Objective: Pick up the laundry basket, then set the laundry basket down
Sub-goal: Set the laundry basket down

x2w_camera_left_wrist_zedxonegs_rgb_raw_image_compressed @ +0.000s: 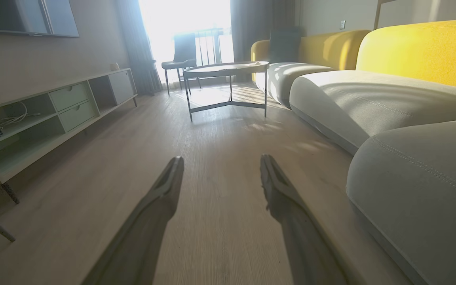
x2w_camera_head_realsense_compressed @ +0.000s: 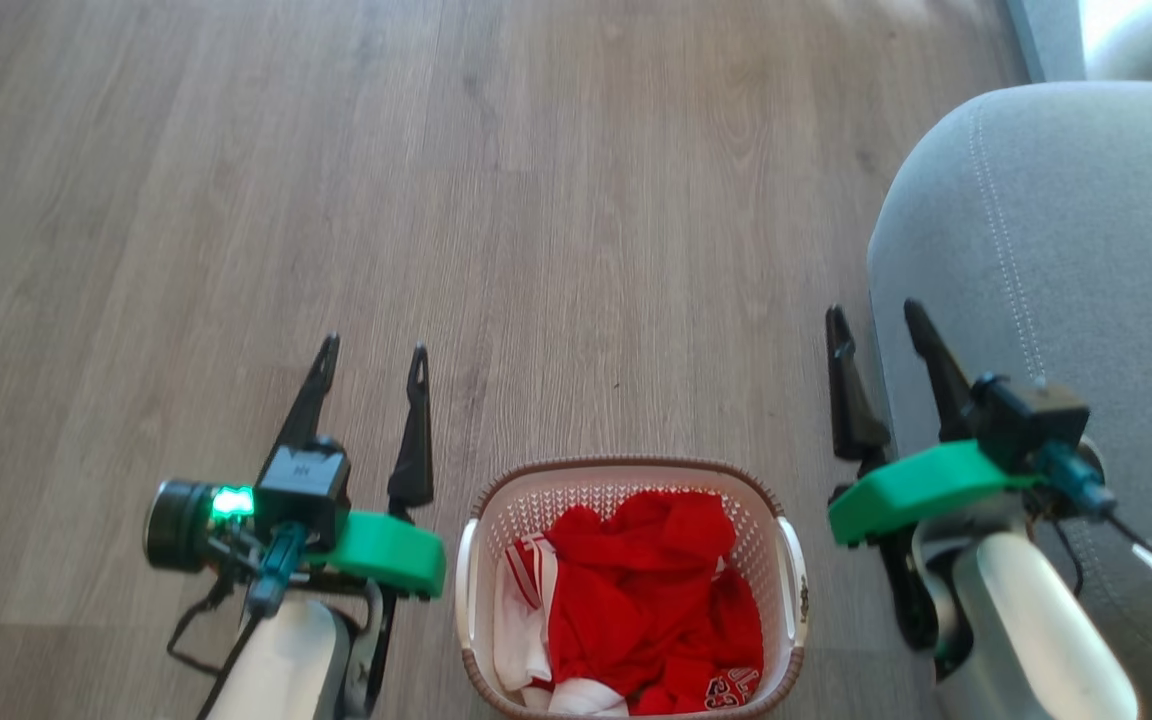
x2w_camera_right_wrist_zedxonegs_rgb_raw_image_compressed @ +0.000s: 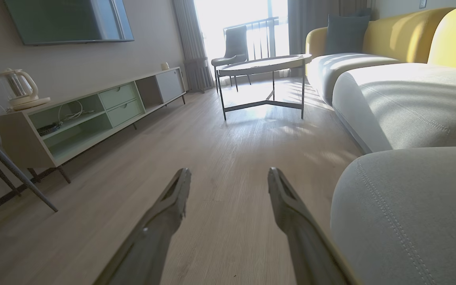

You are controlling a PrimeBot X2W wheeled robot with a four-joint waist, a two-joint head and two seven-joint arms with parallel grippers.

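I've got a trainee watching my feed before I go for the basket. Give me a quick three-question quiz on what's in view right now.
1. True or false: the left gripper is shut on a handle of the laundry basket.
2. What stands close beside the right gripper, on its outer side? A. a grey sofa B. a washing machine C. a bed
3. Fill in: most of the clothes in the basket are ____.
Key: 1. False: its fingers are apart and hold nothing. 2. A. 3. Red.
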